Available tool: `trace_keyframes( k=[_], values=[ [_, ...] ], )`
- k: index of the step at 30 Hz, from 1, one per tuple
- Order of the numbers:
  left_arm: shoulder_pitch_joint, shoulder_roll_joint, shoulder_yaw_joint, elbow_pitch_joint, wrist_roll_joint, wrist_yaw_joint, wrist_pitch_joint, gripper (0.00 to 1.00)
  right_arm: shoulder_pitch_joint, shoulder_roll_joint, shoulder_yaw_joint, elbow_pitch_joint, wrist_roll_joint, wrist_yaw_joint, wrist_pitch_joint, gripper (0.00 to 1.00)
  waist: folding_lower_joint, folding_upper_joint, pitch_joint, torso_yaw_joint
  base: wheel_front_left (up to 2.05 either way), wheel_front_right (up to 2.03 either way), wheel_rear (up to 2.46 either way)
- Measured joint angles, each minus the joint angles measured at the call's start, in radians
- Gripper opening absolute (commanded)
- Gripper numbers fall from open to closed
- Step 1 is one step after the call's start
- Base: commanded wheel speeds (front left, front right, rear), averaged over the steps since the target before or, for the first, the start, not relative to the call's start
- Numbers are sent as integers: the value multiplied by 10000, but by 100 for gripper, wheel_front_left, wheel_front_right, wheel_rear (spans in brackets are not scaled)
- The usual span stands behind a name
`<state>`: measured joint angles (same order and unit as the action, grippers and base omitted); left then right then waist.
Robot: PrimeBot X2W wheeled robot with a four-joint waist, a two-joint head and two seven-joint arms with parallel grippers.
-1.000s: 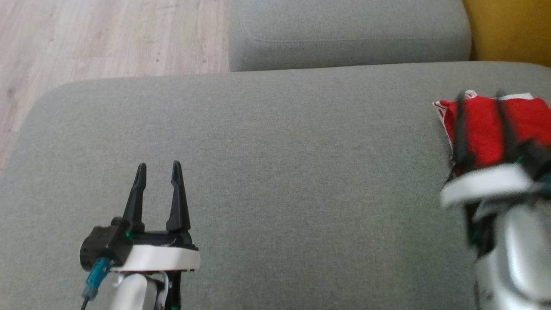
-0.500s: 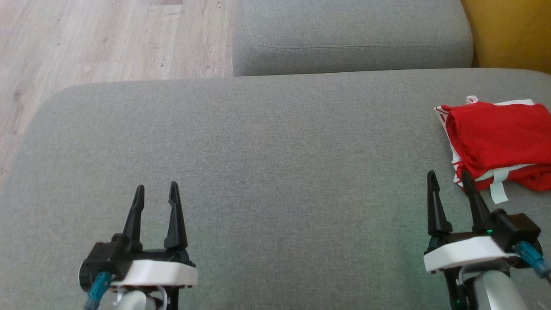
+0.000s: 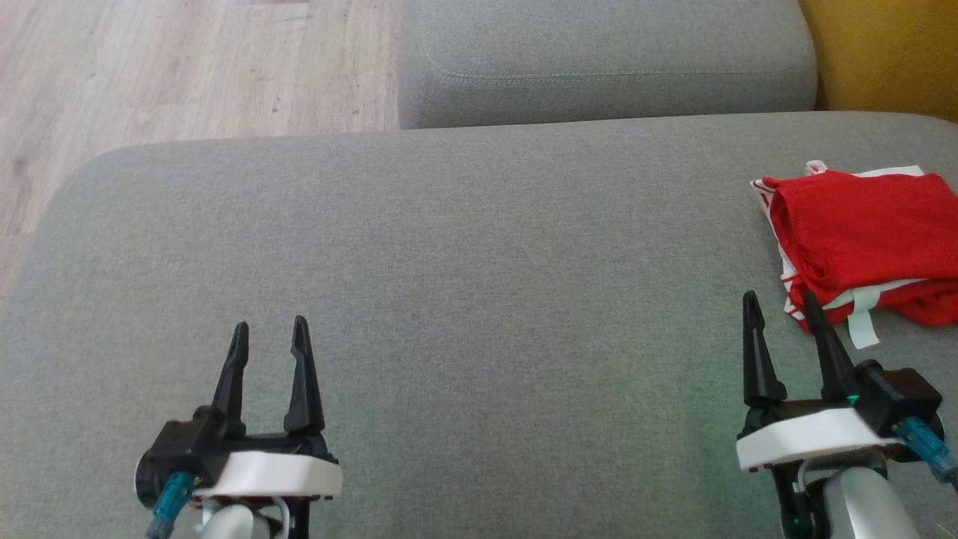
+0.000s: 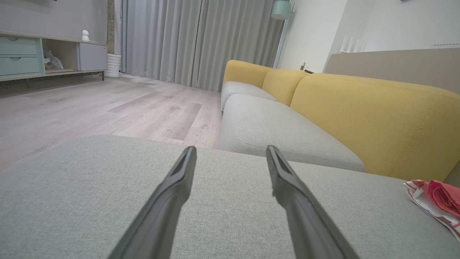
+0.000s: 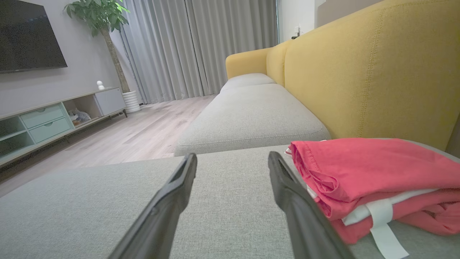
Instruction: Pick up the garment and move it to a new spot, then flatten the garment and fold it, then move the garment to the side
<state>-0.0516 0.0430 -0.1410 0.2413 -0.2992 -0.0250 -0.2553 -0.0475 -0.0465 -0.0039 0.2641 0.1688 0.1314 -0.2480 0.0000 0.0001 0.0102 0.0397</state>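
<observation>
The garment (image 3: 861, 236) is red with white trim, folded into a compact stack at the right edge of the grey cushion (image 3: 464, 262). In the right wrist view the garment (image 5: 366, 176) lies just right of my fingers. My right gripper (image 3: 778, 307) is open and empty, just short of the stack's near-left corner and apart from it. At the lower left my left gripper (image 3: 268, 335) hovers open and empty over bare cushion. The left wrist view catches the garment (image 4: 436, 201) far off to the right.
A second grey seat cushion (image 3: 606, 60) lies beyond the one I work on. A yellow sofa back (image 5: 363, 75) rises behind the garment on the right. Wooden floor (image 3: 179, 67) lies off the far-left edge of the cushion.
My right gripper has drawn back off the folded garment toward the near edge, leaving the stack lying free. The left gripper has barely moved.
</observation>
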Motion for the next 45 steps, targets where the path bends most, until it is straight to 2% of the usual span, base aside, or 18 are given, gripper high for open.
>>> trace_keyframes(
  k=[18, 21, 34, 45],
  values=[
    [-50, 0, -211, 426, -2, 90, 0, 100, -15, 0, 2, 211, -29, 0, 0, 100, 0, 0, 14, -50, 0, 0, 0],
    [-50, 2, -203, 487, -21, 211, 0, 100, -15, 0, -2, 236, -29, 0, 0, 100, 0, 0, 3, -51, 0, 0, 0],
    [-49, 0, 75, 646, -416, 430, 0, 100, -15, 0, 0, 230, -29, 0, 0, 100, 0, 0, -74, -86, 0, 0, 0],
    [-45, 0, 150, 813, -731, 428, 0, 100, -15, 0, 10, 213, -29, 0, 0, 100, 0, 0, 13, -109, 0, 0, 0]
  ],
)
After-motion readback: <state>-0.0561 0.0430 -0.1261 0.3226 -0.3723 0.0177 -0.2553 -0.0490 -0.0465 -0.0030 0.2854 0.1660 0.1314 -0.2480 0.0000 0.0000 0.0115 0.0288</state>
